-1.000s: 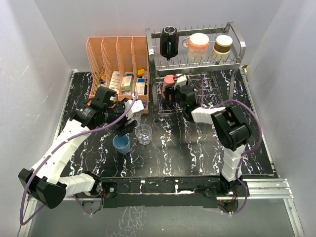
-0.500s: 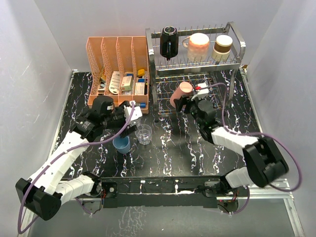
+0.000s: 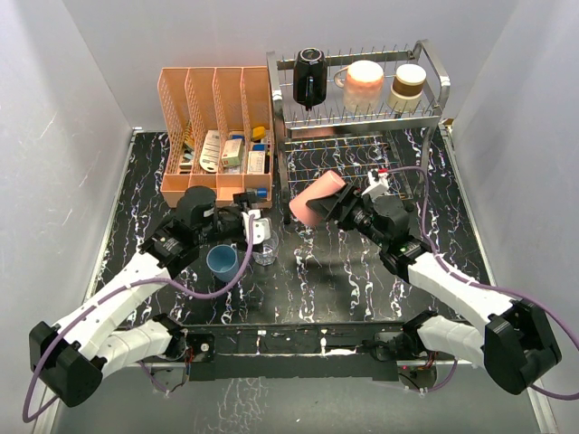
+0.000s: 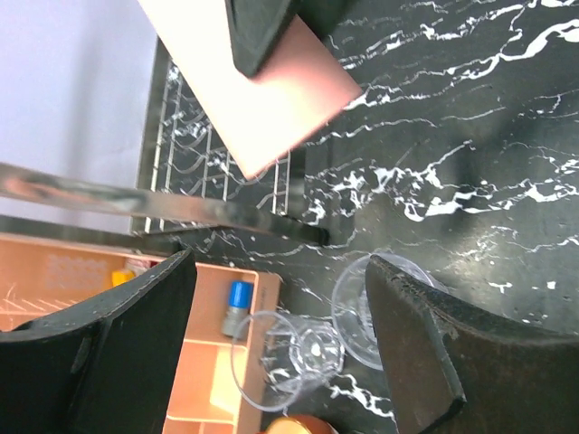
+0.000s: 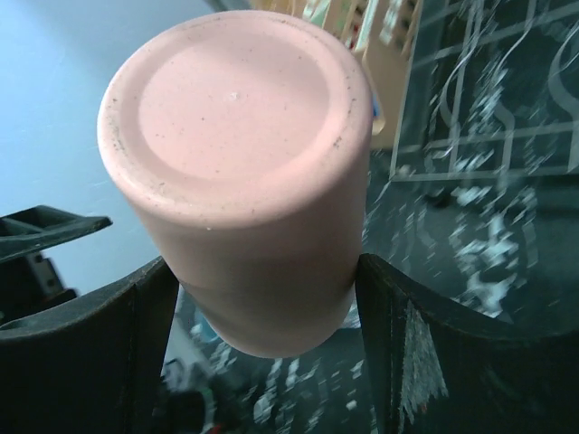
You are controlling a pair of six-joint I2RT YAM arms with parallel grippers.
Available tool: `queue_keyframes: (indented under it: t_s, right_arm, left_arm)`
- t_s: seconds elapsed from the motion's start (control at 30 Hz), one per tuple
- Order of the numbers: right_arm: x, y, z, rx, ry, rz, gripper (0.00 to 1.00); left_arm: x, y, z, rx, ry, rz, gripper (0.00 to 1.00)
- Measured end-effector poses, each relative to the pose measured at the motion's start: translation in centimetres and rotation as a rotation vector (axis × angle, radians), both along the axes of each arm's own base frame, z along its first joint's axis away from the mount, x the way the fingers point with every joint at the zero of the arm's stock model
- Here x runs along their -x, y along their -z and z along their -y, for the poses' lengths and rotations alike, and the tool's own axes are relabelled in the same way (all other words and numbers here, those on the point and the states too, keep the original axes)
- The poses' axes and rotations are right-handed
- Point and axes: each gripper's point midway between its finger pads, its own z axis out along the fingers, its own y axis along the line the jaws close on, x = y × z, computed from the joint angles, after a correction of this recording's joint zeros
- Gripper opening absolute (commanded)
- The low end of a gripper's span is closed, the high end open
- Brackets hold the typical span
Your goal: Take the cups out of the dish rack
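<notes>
My right gripper [image 3: 341, 207] is shut on the pink tumbler [image 3: 314, 199], holding it tilted in the air just in front of the silver dish rack [image 3: 432, 56]. In the right wrist view the tumbler's base [image 5: 237, 99] faces the camera between the fingers. On the rack's upper tier stand a black mug [image 3: 309, 77], a peach mug [image 3: 365, 83] and a brown-and-cream cup [image 3: 409, 86]. My left gripper [image 3: 250, 226] is open over two clear glasses [image 4: 291, 354] [image 4: 355, 307] on the table. The blue tumbler [image 3: 223, 262] stands beside it. An orange-red cup's rim [image 4: 303, 426] shows at the left wrist view's bottom edge.
The peach-orange organizer [image 3: 217, 95] with small boxes and bottles stands left of the rack, and its corner [image 4: 217, 362] lies close to the glasses. The rack's lower wire tier [image 3: 362, 163] is behind the held tumbler. Grey walls enclose the table on three sides.
My right gripper has drawn the pink tumbler out of the rack's lower tier, leftward and forward, and tilted it. My left arm has swung slightly right, over the glasses.
</notes>
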Motion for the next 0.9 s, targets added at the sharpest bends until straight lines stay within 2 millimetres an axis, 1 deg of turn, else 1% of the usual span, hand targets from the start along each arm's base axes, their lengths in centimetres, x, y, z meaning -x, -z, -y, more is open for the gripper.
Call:
queue_keyframes:
  t_s: [0.1, 0.17, 0.3, 0.4, 0.53, 0.63, 0.7, 0.73, 0.77, 0.8, 0.83, 0.87, 0.9]
  right_arm:
    - [1.3, -0.1, -1.1, -0.113, -0.050, -0.114, 0.21]
    - [2.0, -0.5, -1.8, -0.187, -0.080, -0.179, 0.21]
    - [3.3, -1.4, -3.2, -0.296, -0.135, -0.270, 0.21]
    - [4.2, -1.6, -4.3, -0.333, -0.175, -0.321, 0.23]
    - [5.2, -2.4, -6.2, -0.361, -0.231, -0.363, 0.23]
    - [6.0, -3.3, -7.2, -0.384, -0.265, -0.372, 0.23]
    - [6.5, -3.7, -7.6, -0.404, -0.279, -0.382, 0.25]
    - [6.7, -3.9, -7.7, -0.416, -0.286, -0.388, 0.28]
    - [6.8, -4.1, -7.9, -0.423, -0.292, -0.391, 0.31]
    - [7.0, -4.3, -8.1, -0.439, -0.295, -0.403, 0.37]
    - [7.1, -4.4, -8.2, -0.457, -0.295, -0.423, 0.43]
    - [7.2, -4.7, -8.3, -0.479, -0.302, -0.440, 0.48]
    - [7.3, -4.9, -8.5, -0.493, -0.307, -0.449, 0.55]
  left_arm:
    - [0.3, -1.0, 0.5, 0.016, 0.044, 0.071, 0.73]
    - [0.6, -1.3, 0.8, 0.017, 0.072, 0.116, 0.73]
    - [1.4, -0.9, 1.5, 0.006, 0.128, 0.179, 0.72]
    - [1.6, -0.7, 1.9, -0.001, 0.148, 0.202, 0.69]
    - [0.9, -1.8, 2.3, 0.027, 0.139, 0.261, 0.63]
    - [0.3, -3.0, 2.4, 0.051, 0.122, 0.309, 0.49]
    - [0.1, -3.5, 2.5, 0.065, 0.116, 0.331, 0.35]
    - [0.1, -3.7, 2.5, 0.069, 0.115, 0.339, 0.25]
    - [0.1, -3.7, 2.5, 0.074, 0.114, 0.344, 0.15]
    - [0.1, -3.7, 2.4, 0.074, 0.113, 0.360, 0.08]
    - [0.0, -4.0, 2.3, 0.078, 0.108, 0.392, 0.03]
    - [-0.1, -4.4, 2.1, 0.086, 0.099, 0.416, 0.00]
    - [-0.1, -4.7, 2.0, 0.092, 0.094, 0.429, 0.00]
